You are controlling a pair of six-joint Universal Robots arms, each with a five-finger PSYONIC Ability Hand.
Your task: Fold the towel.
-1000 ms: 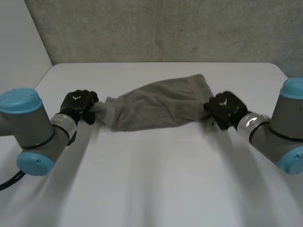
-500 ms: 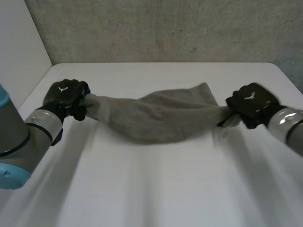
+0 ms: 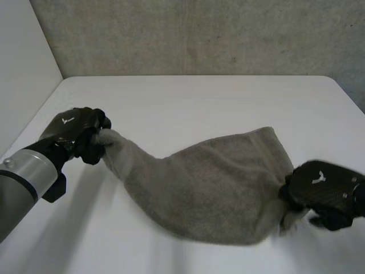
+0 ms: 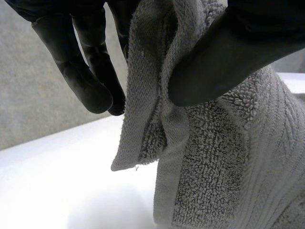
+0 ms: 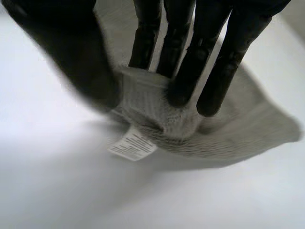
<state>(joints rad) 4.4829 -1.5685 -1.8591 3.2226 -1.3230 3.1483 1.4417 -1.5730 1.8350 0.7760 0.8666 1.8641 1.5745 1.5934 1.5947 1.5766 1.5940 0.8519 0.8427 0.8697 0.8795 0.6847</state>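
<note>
Both arms have drawn nearer the camera since half a second ago, the right one farther, so the grey towel (image 3: 211,188) now runs slantwise across the white surface (image 3: 199,97) instead of straight across. At the far end, the left robot hand (image 3: 74,130) is clamped on one bunched end of the towel; its wrist view shows the folded hem pinched between thumb and fingers (image 4: 83,76). At the near end, the right robot hand (image 3: 322,187) grips the other end, its fingers (image 5: 183,71) curled onto a gathered corner against the thumb, with a small white label (image 5: 132,144) hanging just below. Between the hands the towel sags wide; whether its middle touches the surface cannot be told.
</note>
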